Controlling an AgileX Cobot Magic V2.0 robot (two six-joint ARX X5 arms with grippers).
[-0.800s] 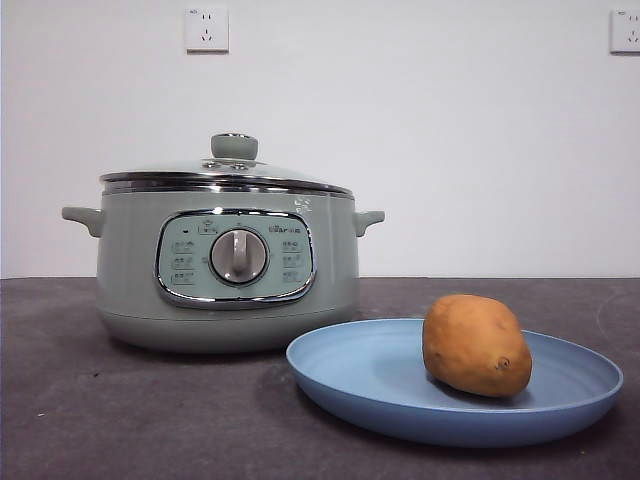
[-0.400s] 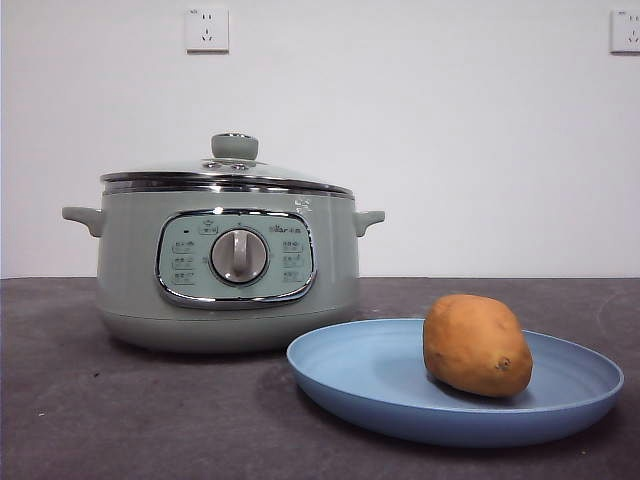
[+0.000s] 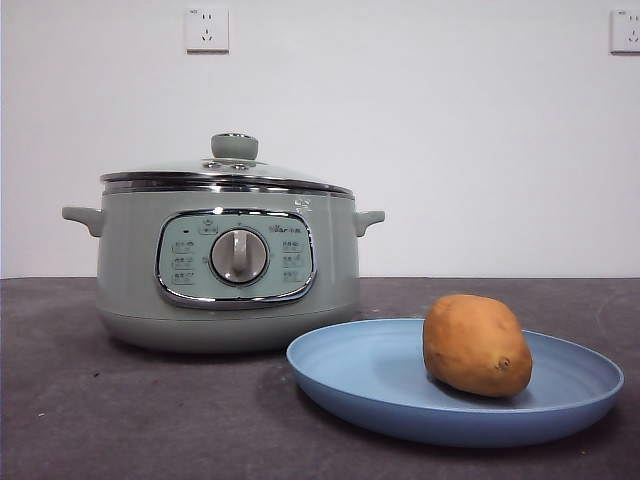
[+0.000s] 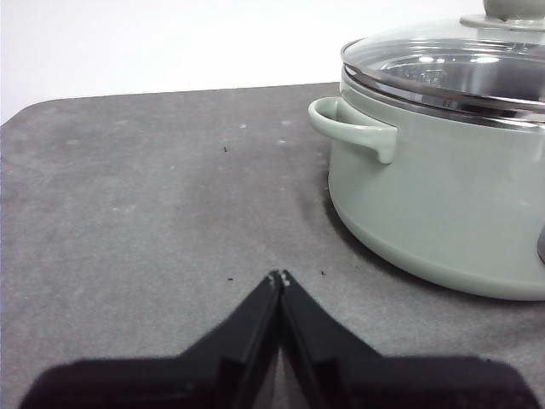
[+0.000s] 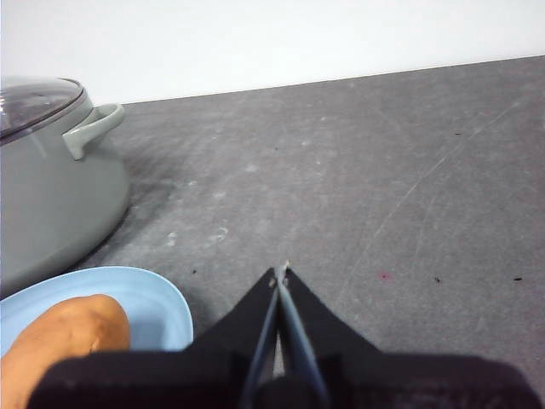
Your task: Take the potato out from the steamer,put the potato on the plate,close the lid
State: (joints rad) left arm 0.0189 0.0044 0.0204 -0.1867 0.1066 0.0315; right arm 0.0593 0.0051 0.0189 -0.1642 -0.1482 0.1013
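Potato (image 3: 476,345): one only, orange-brown with a small dark eye spot at its near end, lying on its side on the plate (image 3: 360,375), toward the plate's 3 o'clock half as the front view shows it. There is one plate, wide, shallow and light blue, sitting flat on the worktop (image 3: 120,410) at about 4 o'clock from the steamer (image 3: 130,270), its rim just beside the pot's base; whether they touch cannot be told. One steamer, pale sage green, with two side handles, a chrome-framed panel and a single silver dial (image 3: 239,256) facing the front camera. One lid (image 3: 225,172), glass with a chrome rim and a green knob, is seated level on the steamer, closing it.

Two tools are in view, each only in its own wrist camera. The left tool (image 4: 278,276) has its two black jaws pressed together, tips touching, gripping nothing, low over bare worktop well apart from the steamer's handle. The right tool (image 5: 279,273) is likewise closed and empty, over bare worktop near the plate's edge, with the potato just inside that edge.

The worktop is dark grey, matte and mottled, with faint scratches and a few small specks. Behind it stands a plain white wall carrying two white sockets, one (image 3: 206,29) at 12 o'clock above the steamer, the other (image 3: 625,30) at the frame's upper corner.
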